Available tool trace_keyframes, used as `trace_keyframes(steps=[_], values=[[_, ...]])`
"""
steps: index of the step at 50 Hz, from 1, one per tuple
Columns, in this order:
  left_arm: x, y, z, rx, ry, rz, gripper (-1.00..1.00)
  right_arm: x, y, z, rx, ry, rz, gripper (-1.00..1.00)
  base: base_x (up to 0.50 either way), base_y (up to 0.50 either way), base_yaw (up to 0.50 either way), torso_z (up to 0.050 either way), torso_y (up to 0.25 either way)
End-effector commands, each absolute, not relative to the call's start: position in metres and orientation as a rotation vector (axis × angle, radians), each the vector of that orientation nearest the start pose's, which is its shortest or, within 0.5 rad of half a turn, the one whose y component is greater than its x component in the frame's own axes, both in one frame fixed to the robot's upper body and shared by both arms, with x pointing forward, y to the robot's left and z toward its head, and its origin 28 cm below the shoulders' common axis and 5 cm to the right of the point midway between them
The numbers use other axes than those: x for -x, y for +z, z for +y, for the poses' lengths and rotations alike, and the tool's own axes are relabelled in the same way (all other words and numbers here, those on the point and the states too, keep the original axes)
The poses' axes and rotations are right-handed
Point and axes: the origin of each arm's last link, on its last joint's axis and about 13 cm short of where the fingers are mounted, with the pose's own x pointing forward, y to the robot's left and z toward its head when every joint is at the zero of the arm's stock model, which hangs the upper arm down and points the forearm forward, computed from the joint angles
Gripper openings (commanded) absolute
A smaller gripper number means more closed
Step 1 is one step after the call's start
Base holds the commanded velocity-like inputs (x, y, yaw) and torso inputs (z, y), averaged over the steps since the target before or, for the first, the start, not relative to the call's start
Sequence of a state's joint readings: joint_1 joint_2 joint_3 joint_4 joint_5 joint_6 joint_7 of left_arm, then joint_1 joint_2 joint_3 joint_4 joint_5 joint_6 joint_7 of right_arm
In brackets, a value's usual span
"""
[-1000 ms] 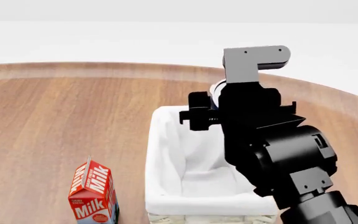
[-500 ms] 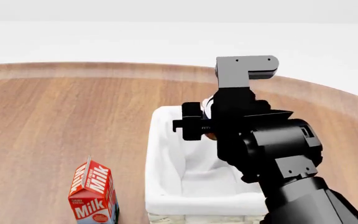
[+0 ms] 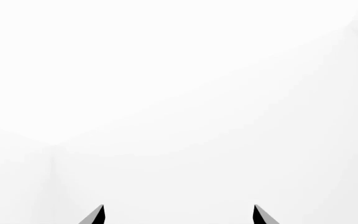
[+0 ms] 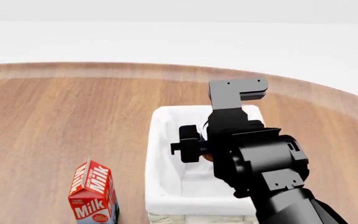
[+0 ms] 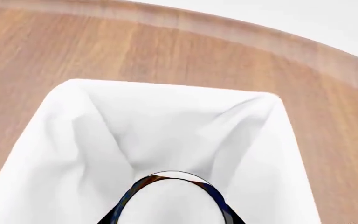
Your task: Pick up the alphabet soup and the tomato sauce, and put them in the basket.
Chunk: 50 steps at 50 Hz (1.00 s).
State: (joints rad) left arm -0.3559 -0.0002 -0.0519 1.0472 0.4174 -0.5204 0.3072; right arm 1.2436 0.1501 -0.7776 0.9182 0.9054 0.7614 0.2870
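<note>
The alphabet soup (image 5: 173, 203) shows in the right wrist view as a silvery-white can top with a dark blue rim, and my right gripper (image 5: 173, 217) is shut on it. It hangs over the inside of the basket (image 5: 73, 140), whose white cloth lining fills that view. In the head view the black right arm covers most of the can above the basket (image 4: 163, 154). My left gripper (image 3: 178, 215) is open, with only blank white in front of it. The tomato sauce is out of view.
A red and white milk carton (image 4: 93, 191) stands on the round wooden table (image 4: 61, 116) to the left of the basket. The table's far curved edge (image 5: 291, 44) runs behind the basket.
My right arm has come down and nearer, carrying the can from above the basket's far rim to low over its inside. The milk carton and basket have not moved.
</note>
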Motion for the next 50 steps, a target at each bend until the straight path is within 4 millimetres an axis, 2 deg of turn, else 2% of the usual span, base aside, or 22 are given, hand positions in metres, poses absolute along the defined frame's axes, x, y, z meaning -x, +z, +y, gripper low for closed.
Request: trace_keyframes(steps=[1,29,30,39,47,50], values=[[-0.172,0.241,0.234,-0.375,0.119,-0.805,1.0,-0.393,0.157,-0.077,0.104,0.092,0.618,-1.0,0.0,0.0,0.0,0.0,0.0],[-0.172,0.241,0.234,-0.374,0.118,-0.805,1.0,-0.393,0.156,-0.076,0.112,0.092,0.613,-1.0,0.0,0.0,0.0,0.0,0.0],[-0.172,0.241,0.234,-0.374,0.118,-0.806,1.0,-0.393,0.156,-0.077,0.113,0.087,0.617,1.0,0.0,0.0,0.0,0.01,0.01],[-0.172,0.24,0.234,-0.374,0.118,-0.804,1.0,-0.393,0.156,-0.075,0.114,0.098,0.624,1.0,0.0,0.0,0.0,0.0,0.0],[-0.172,0.24,0.233,-0.373,0.116,-0.802,1.0,-0.392,0.175,-0.075,0.105,0.113,0.589,1.0,0.0,0.0,0.0,0.0,0.0],[-0.172,0.24,0.233,-0.373,0.115,-0.801,1.0,-0.39,0.19,-0.074,0.109,0.129,0.555,1.0,0.0,0.0,0.0,0.0,0.0]])
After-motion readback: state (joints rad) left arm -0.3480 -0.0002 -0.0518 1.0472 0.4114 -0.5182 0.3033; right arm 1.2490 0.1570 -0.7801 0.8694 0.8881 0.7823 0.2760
